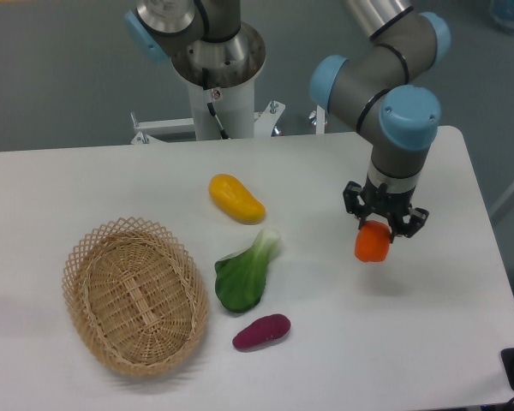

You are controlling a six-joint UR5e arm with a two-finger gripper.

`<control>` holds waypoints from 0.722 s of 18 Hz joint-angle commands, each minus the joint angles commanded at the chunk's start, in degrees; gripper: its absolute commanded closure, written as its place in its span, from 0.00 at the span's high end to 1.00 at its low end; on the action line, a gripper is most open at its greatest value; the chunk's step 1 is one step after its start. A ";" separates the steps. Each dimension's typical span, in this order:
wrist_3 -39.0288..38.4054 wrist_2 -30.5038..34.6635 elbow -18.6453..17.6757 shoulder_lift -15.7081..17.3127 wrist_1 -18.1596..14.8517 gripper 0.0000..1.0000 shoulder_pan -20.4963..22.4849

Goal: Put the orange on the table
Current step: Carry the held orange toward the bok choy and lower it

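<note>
The gripper [379,229] hangs over the right half of the table [428,342], its fingers [356,214] pinching the orange [373,243] by its upper part, so the fruit shows below them and appears to be held clear of the white surface, with a faint shadow under it and to the right. The step in hand looks like carrying the held orange to the left. To do it well, the arm should keep the orange held and carry it left, then lower it until its underside meets the table, and only then spread the fingers, since a rounded fruit let go from any height may roll toward the table's right edge. The spot underneath is bare; the bok choy [245,272], the purple item [261,331], the yellow mango-like fruit [236,198] and the wicker basket [135,294] all lie well apart to the left, so nothing crowds the fruit here. After release, a vertical lift would keep the fingers from nudging it.
</note>
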 joint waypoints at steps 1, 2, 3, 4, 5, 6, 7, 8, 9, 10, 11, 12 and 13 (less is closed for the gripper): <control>-0.09 0.09 -0.44 0.00 0.70 0.28 -0.35; 0.00 0.09 -0.88 -0.09 0.97 0.28 -0.44; 0.00 0.00 -1.23 -0.18 1.06 0.28 -0.44; 0.00 0.00 -1.49 -0.35 1.06 0.28 -0.97; 0.00 0.00 -1.58 -0.53 1.06 0.28 -1.58; -0.17 0.09 -1.84 -0.70 1.15 0.28 -1.93; -0.18 0.09 -2.20 -1.14 1.15 0.28 -2.55; -0.18 0.09 -2.37 -1.32 1.15 0.28 -3.16; -0.35 0.09 -2.64 -1.49 1.15 0.28 -3.43; -1.31 0.00 -2.99 -1.58 1.23 0.28 -3.78; -2.45 0.00 -3.08 -1.93 1.15 0.28 -4.22; -2.98 0.00 -3.08 -2.28 1.15 0.28 -4.48; -3.08 0.00 -3.16 -2.55 1.15 0.28 -4.57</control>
